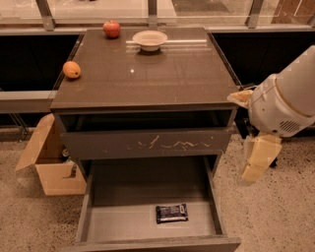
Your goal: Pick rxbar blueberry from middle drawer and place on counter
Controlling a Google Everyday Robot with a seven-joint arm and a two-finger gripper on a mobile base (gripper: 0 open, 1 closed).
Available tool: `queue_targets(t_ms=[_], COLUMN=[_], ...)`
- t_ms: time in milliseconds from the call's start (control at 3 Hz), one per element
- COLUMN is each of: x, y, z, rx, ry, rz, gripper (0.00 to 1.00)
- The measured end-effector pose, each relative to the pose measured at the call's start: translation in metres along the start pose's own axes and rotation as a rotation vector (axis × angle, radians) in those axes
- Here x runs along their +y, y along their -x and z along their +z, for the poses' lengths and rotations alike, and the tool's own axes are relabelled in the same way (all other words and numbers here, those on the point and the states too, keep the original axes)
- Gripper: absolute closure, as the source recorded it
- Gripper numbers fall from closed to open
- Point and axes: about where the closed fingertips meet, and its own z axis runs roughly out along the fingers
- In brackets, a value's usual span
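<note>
The gripper point(256, 160) is released; it hangs right of the open middle drawer point(123, 224), whose near floor holds the rxbar blueberry point(172, 213). The counter point(162, 78) bears an apple point(111, 28) and bowl point(149, 39) far, an orange point(72, 69) left. A cardboard box point(51, 165) stands on the floor, left.

Daylight from the windows point(98, 9) behind glares off the glossy counter point(162, 81); the open middle drawer point(123, 224) lies dim, with the end effector point(253, 170), hanging at right, warmly lit.
</note>
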Motion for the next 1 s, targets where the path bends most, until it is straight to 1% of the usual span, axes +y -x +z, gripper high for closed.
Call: queue_targets(t_ms=[333,667,1000], x=[0.015,0.015,0.017], y=[0.003,0.003,-0.006], z=[0.043,0.043,0.074], rx=[-0.091,-0.091,-0.082], ry=[0.046,0.046,0.059], rz=[-0.018,-0.018,-0.037], gripper=[0.0,0.0,0.0])
